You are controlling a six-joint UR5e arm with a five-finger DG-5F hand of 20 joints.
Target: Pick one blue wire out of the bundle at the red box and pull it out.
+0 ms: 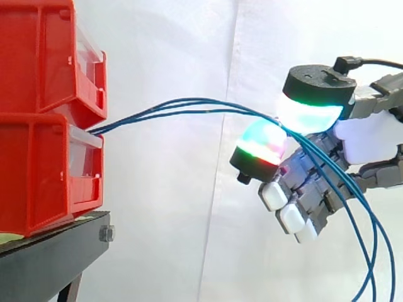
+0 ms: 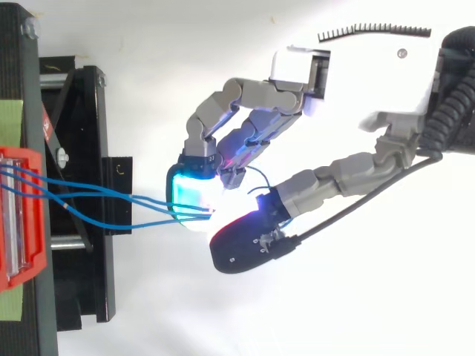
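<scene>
Two red bins (image 1: 44,63) sit stacked at left in the side view, on the black stand (image 1: 56,251), with the white curtain (image 1: 176,220) behind. Blue wires (image 1: 189,105) exit at the seam between the bins, by the lower one's clear front, and arc right through free air to the hand (image 1: 315,189). The hand is well apart from the bins, roughly level with that seam. It is closed in a pinch: upper pad (image 1: 312,113), glowing cyan-white with a green edge, is against lower pad (image 1: 259,143), glowing green and red, and the wires run between the two. Cannot tell how many strands are actually clamped and how many just pass through. The remaining fingers are curled under the palm, holding nothing. Past the pinch the wires drape down across those fingers toward the lower right edge; three strands are visible there.

Top view: the red bins (image 2: 35,245) are at far left over the black stand (image 2: 89,148). The blue wires (image 2: 126,197) leave the bin front spread apart, cross each other, then converge at the pinch. The hand (image 2: 356,74) comes in from the right. Cyan pad (image 2: 185,193) is on the bin side, and the dark-backed pad with a red glow (image 2: 241,248) is opposite, meeting it where the wires enter. A thin loop of wire shows just behind the pinch, between the fingers.
</scene>
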